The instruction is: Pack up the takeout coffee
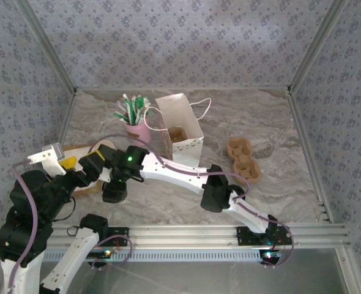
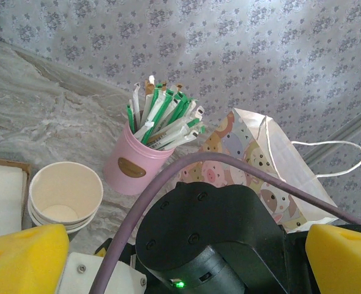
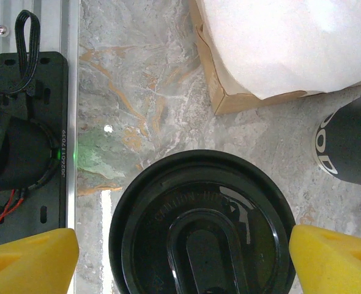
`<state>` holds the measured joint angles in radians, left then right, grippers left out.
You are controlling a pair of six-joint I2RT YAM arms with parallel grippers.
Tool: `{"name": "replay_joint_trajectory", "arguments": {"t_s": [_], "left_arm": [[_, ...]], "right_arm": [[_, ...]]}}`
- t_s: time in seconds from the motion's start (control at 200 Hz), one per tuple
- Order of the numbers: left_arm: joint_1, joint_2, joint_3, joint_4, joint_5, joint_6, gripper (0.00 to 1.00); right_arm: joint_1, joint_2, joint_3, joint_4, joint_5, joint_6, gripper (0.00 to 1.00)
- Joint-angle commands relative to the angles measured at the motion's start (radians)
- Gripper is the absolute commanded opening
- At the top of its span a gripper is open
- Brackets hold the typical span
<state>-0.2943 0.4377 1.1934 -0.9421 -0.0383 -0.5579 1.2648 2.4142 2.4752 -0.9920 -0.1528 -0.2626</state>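
Note:
The takeout coffee [image 3: 199,226] stands on the marble table, and I look straight down on its round black lid. My right gripper [image 3: 183,257] hangs over it, open, with one yellow fingertip [image 3: 30,260] clear of the lid on the left and the other at its right rim. In the top view the right gripper [image 1: 115,187] points down at the near left, hiding the cup. My left gripper [image 2: 186,257] is open and holds nothing, and the right arm's black wrist sits just ahead of it. The white paper bag [image 1: 180,125] stands open further back.
A pink cup of straws [image 2: 137,162] and stacked lidless paper cups [image 2: 64,196] stand left of the pig-printed bag [image 2: 260,171]. A cardboard tray with white contents [image 3: 229,98] and a black cylinder [image 3: 349,150] lie close to the coffee. A brown cup carrier [image 1: 241,159] lies at the right.

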Motion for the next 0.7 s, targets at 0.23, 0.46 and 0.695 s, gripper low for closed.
{"name": "replay_joint_trajectory", "arguments": {"t_s": [0.23,0.46,0.695], "left_arm": [[0.001,0.002,0.005,0.022,0.016,0.01,1.0],[0.0,0.003,0.004,0.023,0.017,0.007,0.99],[0.001,0.003,0.005,0.022,0.018,0.008,0.99]], "right_arm": [[-0.001,0.037,0.022,-0.01,-0.006,0.002,0.89],[-0.003,0.047,0.022,-0.006,-0.009,0.006,0.87],[0.001,0.04,0.03,-0.01,0.024,0.005,0.87]]}}
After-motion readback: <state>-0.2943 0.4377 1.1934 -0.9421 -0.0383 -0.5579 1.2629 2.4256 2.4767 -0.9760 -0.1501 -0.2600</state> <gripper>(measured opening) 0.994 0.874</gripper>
